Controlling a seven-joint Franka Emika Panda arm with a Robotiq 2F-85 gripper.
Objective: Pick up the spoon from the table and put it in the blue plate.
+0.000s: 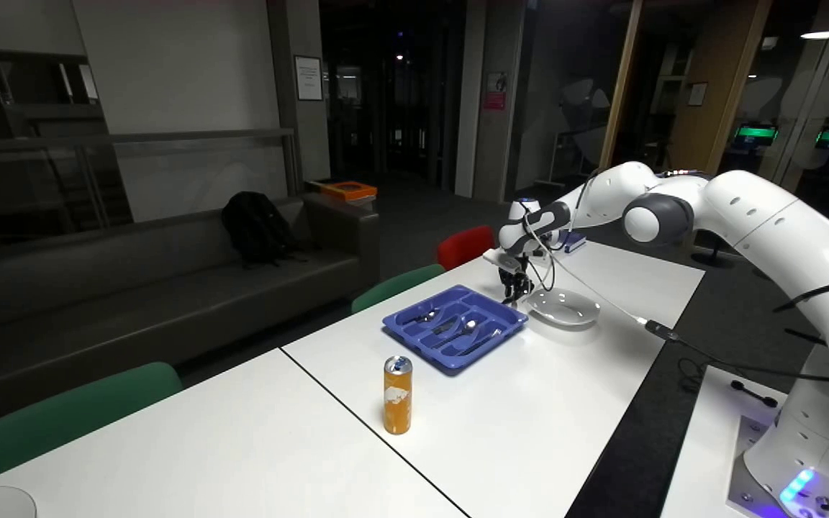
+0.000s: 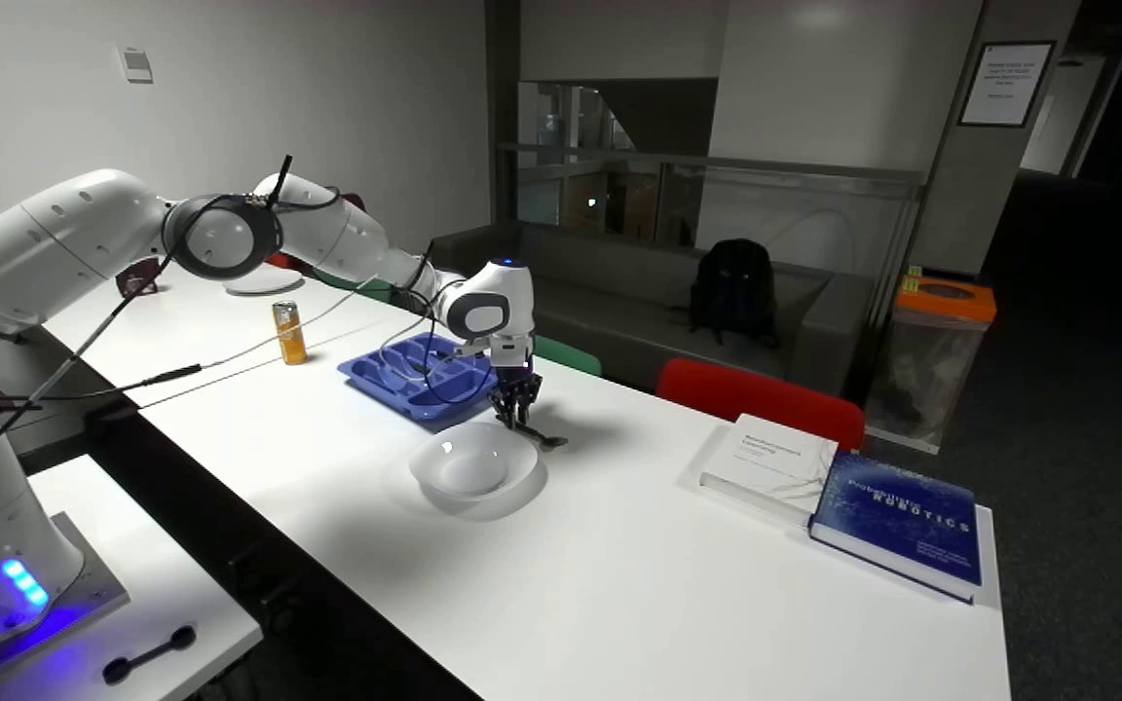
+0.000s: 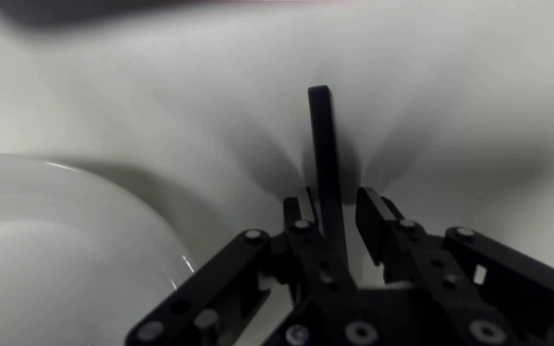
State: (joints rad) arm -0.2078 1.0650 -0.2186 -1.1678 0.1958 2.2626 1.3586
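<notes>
Black spoon (image 3: 327,161), handle between the jaws of the hand (image 3: 333,199), jaws parted, gap showing beside it

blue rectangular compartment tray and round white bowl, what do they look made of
The blue rectangular tray looks like smooth moulded plastic: rounded corners, dividers, one even colour. The round white bowl looks glossy, with bright highlights; perhaps glazed ceramic, possibly plastic.

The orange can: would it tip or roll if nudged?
Pushed high, the orange can might tip: it stands upright, tall and narrow. On its side, it would likely roll, its body being round. Full or empty, I cannot tell.
</notes>
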